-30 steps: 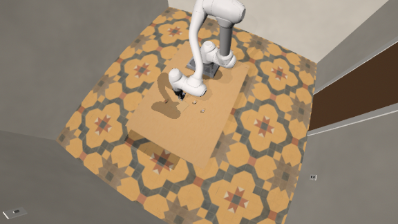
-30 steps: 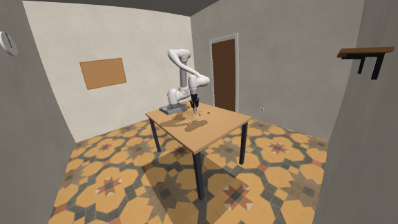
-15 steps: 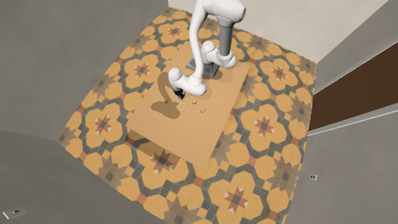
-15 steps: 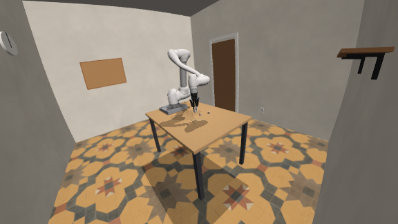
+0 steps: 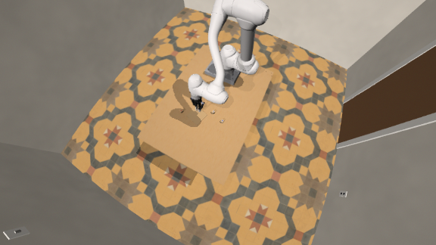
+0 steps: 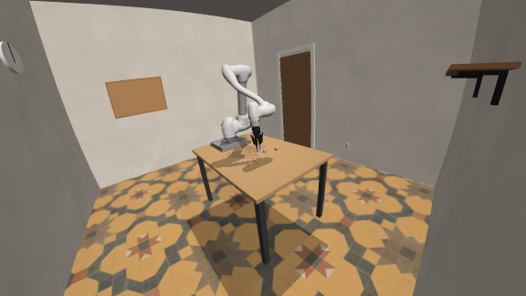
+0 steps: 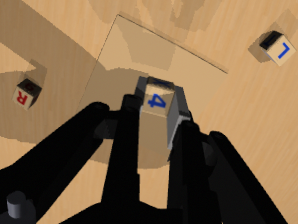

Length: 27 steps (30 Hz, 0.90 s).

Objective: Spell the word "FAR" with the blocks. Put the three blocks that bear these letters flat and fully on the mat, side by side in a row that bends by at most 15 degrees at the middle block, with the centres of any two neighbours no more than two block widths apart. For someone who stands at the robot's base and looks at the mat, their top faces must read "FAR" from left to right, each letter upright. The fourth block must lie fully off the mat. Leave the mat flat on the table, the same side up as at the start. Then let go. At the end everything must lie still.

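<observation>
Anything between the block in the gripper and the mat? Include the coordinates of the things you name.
Nothing visible. The gripper (image 5: 198,109) (image 6: 258,150) (image 7: 157,95) holds the 4 block (image 7: 157,101) above the mat (image 5: 203,115) (image 6: 257,158) (image 7: 145,50); R (image 5: 182,111) (image 7: 24,96) and L (image 7: 281,50) lie off it. The patch behind the fingers is hidden.

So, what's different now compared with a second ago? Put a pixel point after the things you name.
The arm (image 5: 216,41) (image 6: 242,98) has shifted slightly, and its end effector (image 5: 199,109) (image 6: 258,150) (image 7: 157,95) looks a touch lower. It now has a block (image 7: 158,102) between its fingers; whether it was gripped earlier, I can't tell. The table (image 5: 197,151) (image 6: 274,178) and robot base (image 5: 232,80) (image 6: 220,145) look unmoved, and I see no clear shift in the loose blocks (image 5: 222,121) (image 6: 276,149).
</observation>
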### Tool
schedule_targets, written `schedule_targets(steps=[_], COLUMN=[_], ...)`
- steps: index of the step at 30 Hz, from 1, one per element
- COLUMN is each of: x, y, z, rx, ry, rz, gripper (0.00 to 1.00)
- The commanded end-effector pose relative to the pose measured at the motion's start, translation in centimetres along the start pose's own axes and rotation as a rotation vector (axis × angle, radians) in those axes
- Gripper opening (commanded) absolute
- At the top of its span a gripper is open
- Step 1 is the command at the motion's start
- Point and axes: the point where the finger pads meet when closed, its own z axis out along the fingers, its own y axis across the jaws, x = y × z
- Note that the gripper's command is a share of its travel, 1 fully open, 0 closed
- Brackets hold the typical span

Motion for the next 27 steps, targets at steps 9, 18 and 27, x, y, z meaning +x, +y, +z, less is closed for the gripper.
schedule_targets(steps=[9,18,27], x=[0.9,1.3,1.7], y=[-0.1,-0.1,-0.1], z=[0.4,0.8,0.9], rx=[0.0,-0.001,-0.001], ry=[-0.415,-0.693,-0.917], rz=[-0.004,-0.005,-0.004], gripper=[0.13,0.13,0.13])
